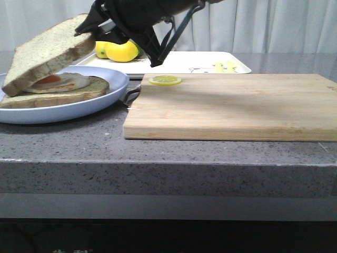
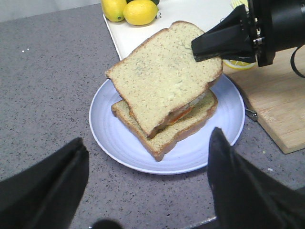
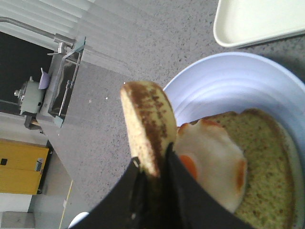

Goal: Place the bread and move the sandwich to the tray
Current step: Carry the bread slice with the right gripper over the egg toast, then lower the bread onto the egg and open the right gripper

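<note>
Grey stone counter, no readable labels: right gripper [image 3: 153, 167] clamps bread [image 1: 50, 50]; left gripper [image 2: 147, 183] spread apart.

A light wooden cutting board [image 1: 231, 105] fills the middle and right of the front view, lying flat on the speckled grey desk [image 1: 158, 150]. A thin lemon slice [image 1: 165, 80] rests on its far left corner. At left sits a round pale-blue plate [image 1: 100, 103], just beside the board's left edge. Behind it, upper left of centre, two whole yellow lemons [image 1: 120, 51] lie close together. White curtains [image 1: 274, 23] hang across the background
</note>
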